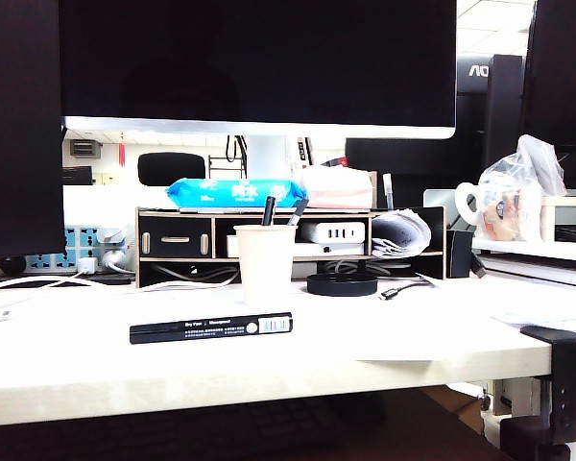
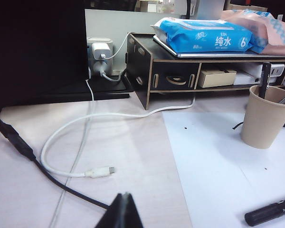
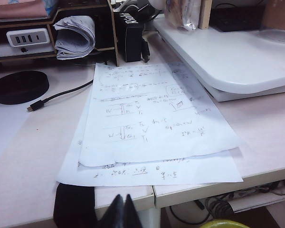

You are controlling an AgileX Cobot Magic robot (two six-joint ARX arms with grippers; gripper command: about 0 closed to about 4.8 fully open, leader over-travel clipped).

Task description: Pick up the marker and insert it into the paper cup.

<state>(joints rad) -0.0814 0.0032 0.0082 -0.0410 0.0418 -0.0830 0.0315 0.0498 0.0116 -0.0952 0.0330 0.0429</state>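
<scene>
A black marker [image 1: 211, 327] lies flat on the white desk [image 1: 96, 375], near its front edge. Its long axis runs side to side across the exterior view, nearly parallel to the desk edge, with the white barcode label at its right-hand end. Just behind it, well clear and not touching, stands the plain paper cup [image 1: 265, 262], upright, with two shorter dark pens [image 1: 268, 210] already leaning inside it.

Neither arm shows in the exterior view; both grippers hang back at the near side of the desk. The left gripper [image 2: 124, 212] appears at the edge of its wrist view as a dark wedge with the two fingertips pressed together, closed and empty. It sits over bare wood beside a looping white charging cable [image 2: 66, 142]. From this camera one end of the marker pokes into the frame corner close by, lying across the gripper's line of reach, and the cup stands farther off on the same side.

The right gripper [image 3: 119, 212] is likewise closed and empty, poised over the desk's front edge near handwritten sheets of paper [image 3: 147, 118]. Its view shows neither marker nor cup.

Judging by this, the left arm is nearer. Its jaws must open first, then straddle the barrel crosswise.
</scene>
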